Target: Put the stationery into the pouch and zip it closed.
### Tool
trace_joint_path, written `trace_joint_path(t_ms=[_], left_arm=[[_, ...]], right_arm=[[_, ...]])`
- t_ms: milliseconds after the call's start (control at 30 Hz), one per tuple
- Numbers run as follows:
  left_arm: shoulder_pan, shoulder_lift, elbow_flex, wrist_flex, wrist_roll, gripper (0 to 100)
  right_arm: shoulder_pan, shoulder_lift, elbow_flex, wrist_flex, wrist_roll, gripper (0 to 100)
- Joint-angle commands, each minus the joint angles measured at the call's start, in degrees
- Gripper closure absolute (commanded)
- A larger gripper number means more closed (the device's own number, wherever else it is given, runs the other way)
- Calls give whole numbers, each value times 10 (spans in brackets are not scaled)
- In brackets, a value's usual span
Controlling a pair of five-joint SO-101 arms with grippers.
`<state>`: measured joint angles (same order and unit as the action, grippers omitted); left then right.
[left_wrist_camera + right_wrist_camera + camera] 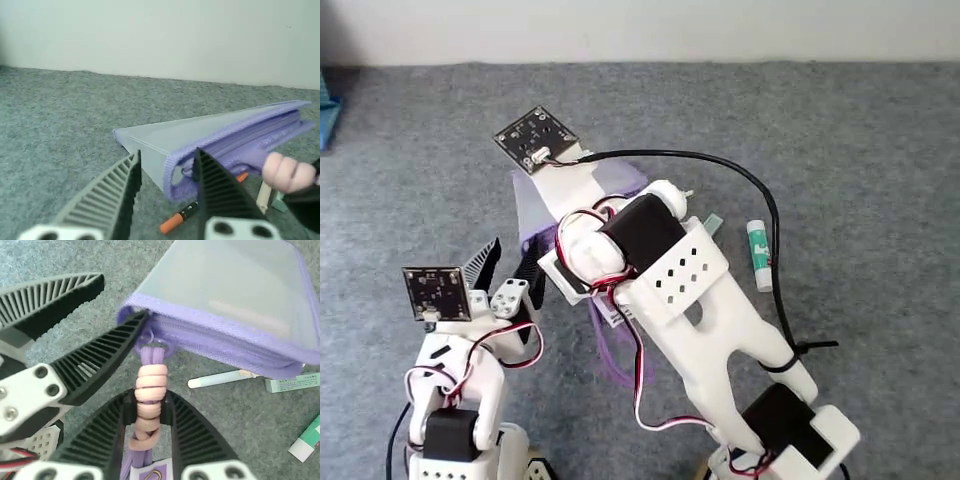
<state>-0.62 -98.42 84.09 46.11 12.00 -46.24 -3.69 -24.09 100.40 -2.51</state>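
The purple pouch [225, 295] seems soft and light; the right gripper [147, 397] pinches its pink zip cord [150, 377], and the spread left gripper [167, 155] should clamp the corner just ahead of it.

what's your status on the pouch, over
Right gripper shut on strap. Left gripper open at pouch corner. Glue stick, orange marker outside on the carpet.

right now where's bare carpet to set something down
Bare carpet right of the glue stick and left of the pouch. Crowded around the pouch: left gripper at its corner, right gripper shut on its pull cord, pens beside.
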Motion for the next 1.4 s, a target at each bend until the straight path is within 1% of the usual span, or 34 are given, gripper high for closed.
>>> trace_joint_path(t_ms=[0, 167, 567, 700, 767, 800, 967, 1167, 1367], left_arm=[[-3, 4, -30, -5, -11, 913], [-2, 4, -46, -4, -11, 913], [-1, 8, -12, -5, -11, 913], [28, 8, 4, -5, -11, 919], [47, 8, 6, -5, -11, 959], [53, 7, 5, -5, -11, 988], [52, 4, 2, -2, -12, 988], [52, 4, -9, 0, -62, 988], [52, 7, -88, 67, -64, 988]], right_arm=[[23, -35, -29, 16, 0, 991], [41, -36, -29, 16, 0, 991], [27, -41, -29, 22, 0, 991], [15, -41, -29, 22, 1, 991], [17, -41, -29, 22, 1, 991], [24, -41, -29, 22, 1, 991], [87, -58, -29, 21, 1, 991], [178, -82, -29, 21, 1, 991], [247, -102, -29, 21, 2, 991]])
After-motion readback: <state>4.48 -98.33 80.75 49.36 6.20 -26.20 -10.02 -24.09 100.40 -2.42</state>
